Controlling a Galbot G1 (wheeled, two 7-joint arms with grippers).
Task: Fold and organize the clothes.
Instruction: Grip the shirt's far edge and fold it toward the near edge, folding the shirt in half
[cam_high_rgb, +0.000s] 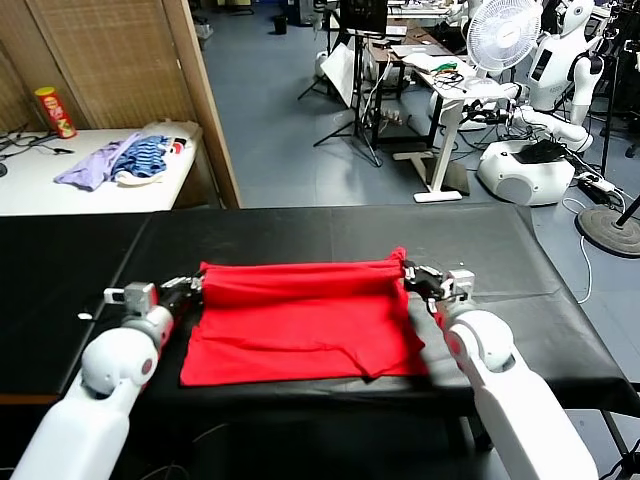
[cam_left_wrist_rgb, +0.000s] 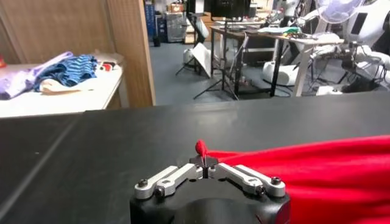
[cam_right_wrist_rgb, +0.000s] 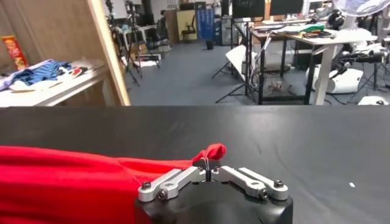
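With both arms engaged, the red T-shirt (cam_high_rgb: 300, 320) lies on the black table (cam_high_rgb: 520, 250), its long axis running from 9 o'clock to 3 o'clock across the head view. The left gripper (cam_high_rgb: 190, 287) is clamped on the far edge at the 9 o'clock end; the right gripper (cam_high_rgb: 416, 277) is clamped on the same edge at the 3 o'clock end. Each wrist view confirms a pinch of red cloth between closed fingertips (cam_left_wrist_rgb: 203, 159) (cam_right_wrist_rgb: 207, 163). The bulk of the garment lies toward 6 o'clock from both grippers. Judgement: the fold depends on moving both ends together, keeping the held edge level.
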